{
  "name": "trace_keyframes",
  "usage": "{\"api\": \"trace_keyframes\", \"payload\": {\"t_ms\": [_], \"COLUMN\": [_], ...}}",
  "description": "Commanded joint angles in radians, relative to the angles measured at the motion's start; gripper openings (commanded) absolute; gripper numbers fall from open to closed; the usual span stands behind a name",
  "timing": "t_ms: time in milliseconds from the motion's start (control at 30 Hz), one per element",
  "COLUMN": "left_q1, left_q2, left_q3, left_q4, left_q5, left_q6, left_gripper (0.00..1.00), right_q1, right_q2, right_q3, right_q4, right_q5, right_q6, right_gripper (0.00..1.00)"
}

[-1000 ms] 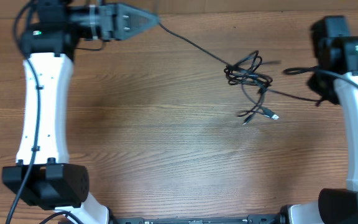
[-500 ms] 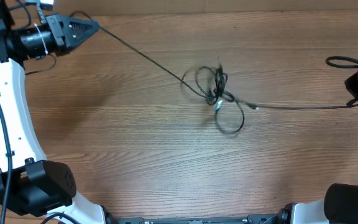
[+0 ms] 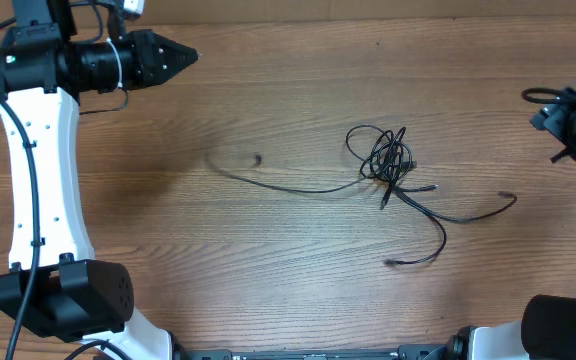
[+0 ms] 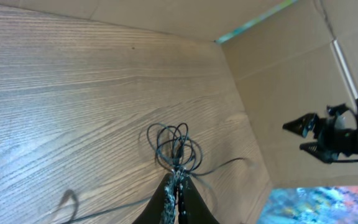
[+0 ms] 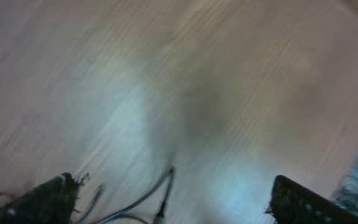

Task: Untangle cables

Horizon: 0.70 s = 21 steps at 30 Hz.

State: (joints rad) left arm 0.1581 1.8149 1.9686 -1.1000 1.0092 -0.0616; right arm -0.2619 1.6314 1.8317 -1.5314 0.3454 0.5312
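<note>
Where the left gripper (image 3: 192,56) points out over the table (image 3: 268,270), its fingers are pressed together with nothing between them; ahead of its tip and well apart, the cables (image 3: 388,160) lie knotted on the wood (one loose strand trails back toward that tip); beyond the knot the right gripper (image 4: 298,137) hangs with fingers spread wide, holding nothing, a strand end near it.

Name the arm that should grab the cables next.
Right, probably. The right gripper is open with a strand of the cables showing between its fingers; the left gripper looks shut and sits farther from the knot.
</note>
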Motion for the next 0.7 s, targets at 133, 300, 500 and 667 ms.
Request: {"api": "trace_keyframes", "payload": {"t_ms": [133,300,500,667], "left_q1": [-0.080,-0.189,-0.343,-0.423], "left_q2": [-0.031,-0.029,-0.020,-0.020], "left_q3": [0.018,0.013,0.003,0.003], "left_q4": [-0.009,-0.075,-0.118,-0.119], "left_q5": [-0.077,-0.246,-0.493,-0.634], "left_q6": [0.037,0.042,0.061,0.062], "left_gripper": [0.04,0.04,0.04,0.26], "right_q1": [-0.001,0.006,0.077,0.161], "right_q2": [-0.030,-0.023,-0.011,-0.011], "right_q3": [0.023,0.019,-0.113,-0.346], "right_q4": [0.088,0.043,0.097,0.262], "right_q5": [-0.428,-0.568,-0.541,-0.542], "right_q6": [-0.281,-0.324,-0.344,-0.377], "right_gripper": [1.00,1.00,1.00,1.00]}}
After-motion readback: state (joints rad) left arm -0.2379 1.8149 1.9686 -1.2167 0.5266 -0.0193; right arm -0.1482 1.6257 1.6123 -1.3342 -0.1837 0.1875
